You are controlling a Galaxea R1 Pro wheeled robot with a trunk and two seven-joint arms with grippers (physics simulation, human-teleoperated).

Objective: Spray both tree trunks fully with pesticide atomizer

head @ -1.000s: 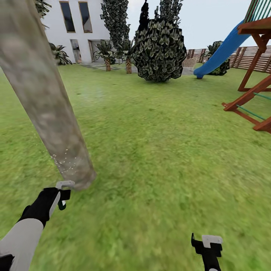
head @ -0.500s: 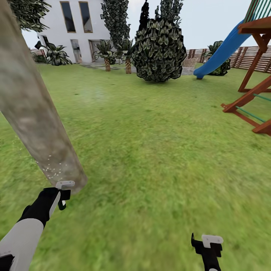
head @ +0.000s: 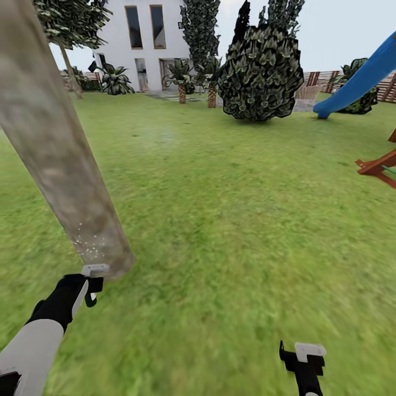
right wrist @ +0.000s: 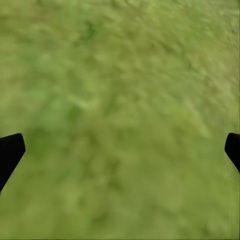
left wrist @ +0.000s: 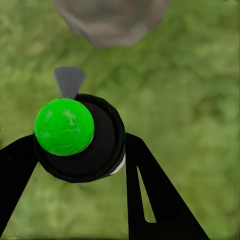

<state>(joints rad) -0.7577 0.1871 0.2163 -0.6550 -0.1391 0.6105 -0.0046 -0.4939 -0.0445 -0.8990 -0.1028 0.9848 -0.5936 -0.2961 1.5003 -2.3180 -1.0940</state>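
The pesticide atomizer, a black round-bodied sprayer with a bright green cap and a grey nozzle [left wrist: 75,135], sits clamped between the black fingers of the left gripper [head: 91,286], nozzle aimed forward at the foot of the thick mottled beige-grey tree trunk [head: 60,159] just ahead of it. A scatter of fine white pesticide specks [head: 91,247] clings to the bark low down, directly above the nozzle; higher up the trunk looks bare, so I judge the coverage is only begun there. Holding it so near the base seems meant to keep the mist on the bark. The right gripper [head: 302,360] hangs apart with its fingers spread wide over blurry green grass [right wrist: 120,120], carrying nothing.
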